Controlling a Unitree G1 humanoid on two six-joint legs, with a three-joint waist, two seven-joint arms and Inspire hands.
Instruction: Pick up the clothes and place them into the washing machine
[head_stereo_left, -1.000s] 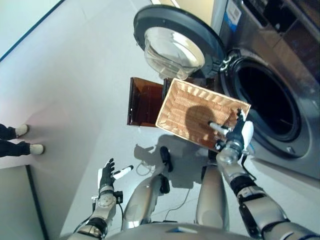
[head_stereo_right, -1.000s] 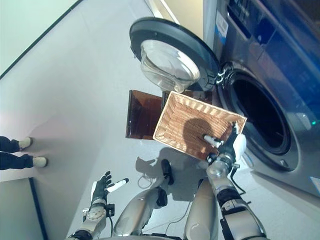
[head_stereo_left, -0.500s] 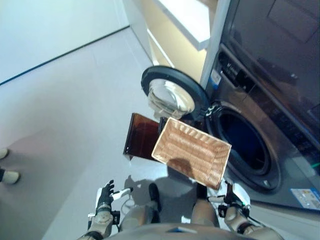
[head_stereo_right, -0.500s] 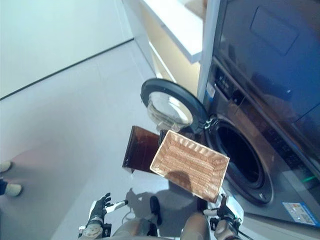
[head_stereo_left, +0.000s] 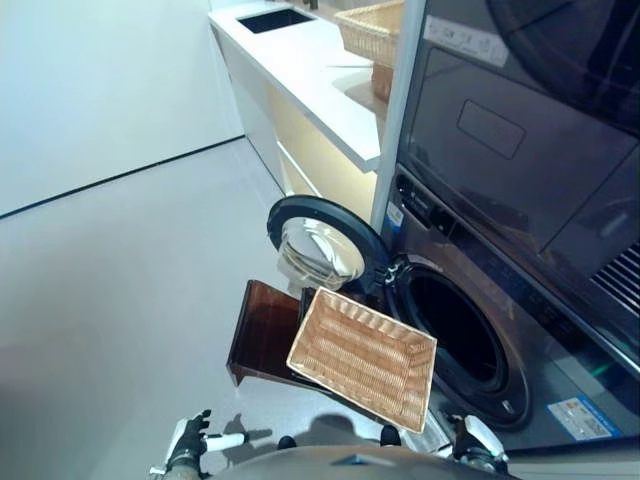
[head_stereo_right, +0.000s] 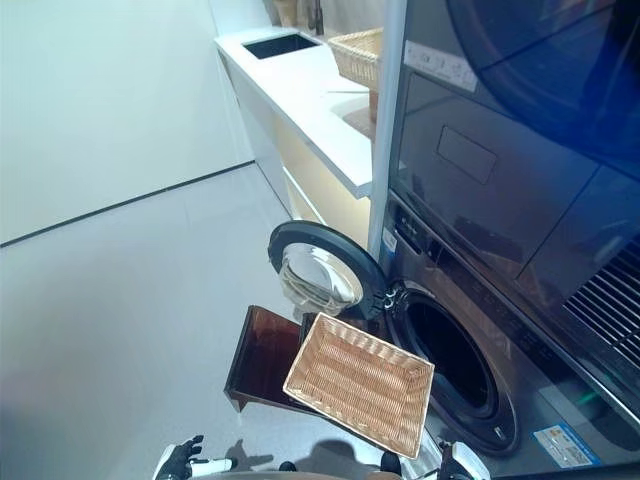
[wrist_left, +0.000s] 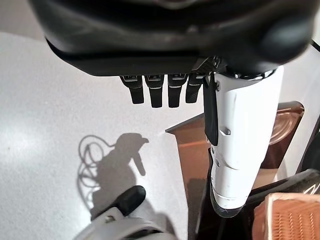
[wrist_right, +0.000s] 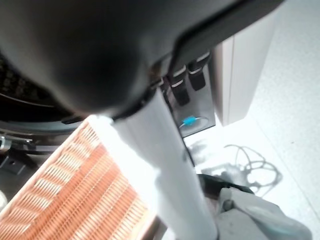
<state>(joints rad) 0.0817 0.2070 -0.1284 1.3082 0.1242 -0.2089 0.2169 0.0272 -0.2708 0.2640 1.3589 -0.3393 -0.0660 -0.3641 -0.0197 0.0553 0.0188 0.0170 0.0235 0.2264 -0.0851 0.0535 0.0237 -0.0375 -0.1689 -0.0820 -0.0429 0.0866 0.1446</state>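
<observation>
Hanging low, both hands empty: left hand (wrist_left: 165, 90) fingers straight, right hand (wrist_right: 187, 80) likewise; wicker basket (head_stereo_left: 362, 356) beside right hand empty, washer door (head_stereo_left: 320, 250) open beyond.

R. hand (head_stereo_left: 478, 440) has dropped back from the wicker basket (head_stereo_left: 362, 356), now near the frame's bottom edge. Camera has tilted up; person's shoes gone from view.

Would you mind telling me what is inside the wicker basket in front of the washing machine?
The wicker basket shows only its bare woven bottom; no clothes are visible in it. The washing machine drum is too dark to see into.
</observation>
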